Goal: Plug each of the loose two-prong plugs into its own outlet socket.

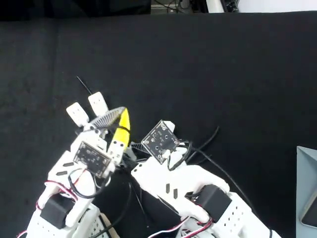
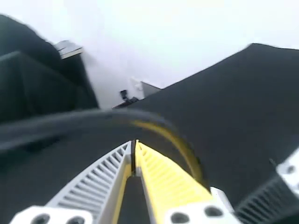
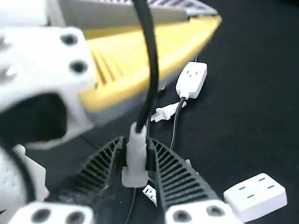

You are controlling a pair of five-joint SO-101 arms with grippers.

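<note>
We judge the task barely begun: no plug we can see is seated in a socket. The right gripper point(image 3: 135, 142), with its black ribbed fingers, is clenched on a white two-prong plug point(image 3: 135, 161) above the black cloth-covered table point(image 1: 223, 74), towards its near edge. A second white plug point(image 3: 162, 113) lies loose on the table just beside a small white outlet socket point(image 3: 192, 79), whose slots are empty. A wider white outlet block point(image 3: 254, 191) nearby is empty as well. So every insertion is left to do.

The held plug's long axis runs along the fingers. Its black cable point(image 3: 148, 56) leaves the end by the fingertips, pointing away from the wrist, and the blunt end faces the wrist. We cannot make out its prongs.

The left gripper point(image 2: 134, 144), grey and yellow, is pressed closed with nothing visible between its fingers. It hangs over the table close by the right one, and the cable crosses it.
</note>
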